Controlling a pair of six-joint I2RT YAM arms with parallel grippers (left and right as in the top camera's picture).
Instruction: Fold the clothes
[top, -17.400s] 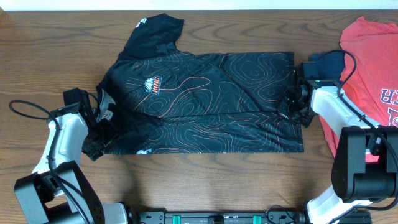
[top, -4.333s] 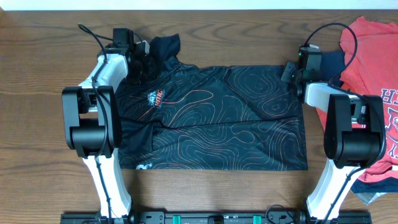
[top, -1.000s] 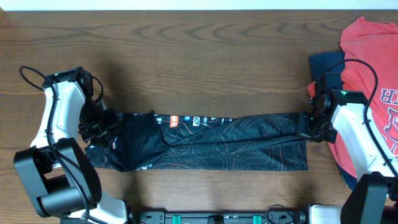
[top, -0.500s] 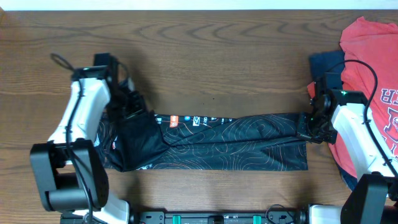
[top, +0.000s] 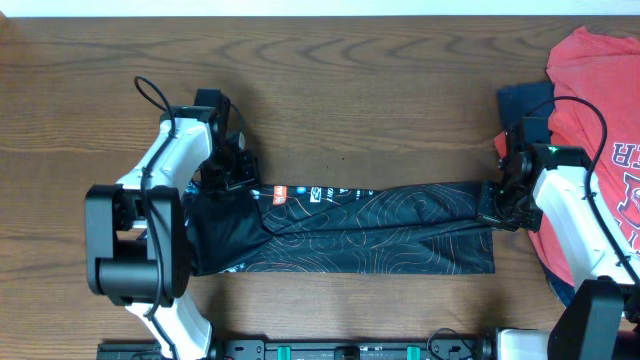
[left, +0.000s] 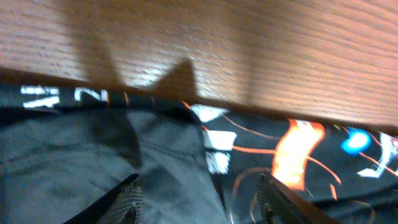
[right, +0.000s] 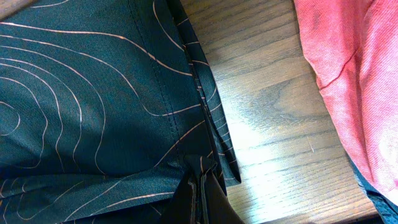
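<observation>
The black shirt (top: 350, 235) with orange contour lines lies folded into a long band across the table, white lettering and small logos along its upper edge. My left gripper (top: 232, 172) is open, right over the band's upper left corner; in the left wrist view its fingers (left: 199, 202) straddle dark cloth (left: 93, 162) without pinching it. My right gripper (top: 497, 207) is shut on the middle of the band's right end; in the right wrist view the fingers (right: 200, 180) pinch a peak of the hem, the rest of the cloth (right: 81, 93) lying flat.
A red shirt (top: 600, 110) with white letters lies heaped at the table's right end over a dark blue garment (top: 525, 100); its edge shows in the right wrist view (right: 348, 74). Bare wood table (top: 350, 90) lies behind the band.
My left arm has swung from the band's left end rightward and toward the back, to its upper left corner. The shirt and right gripper have not moved.
</observation>
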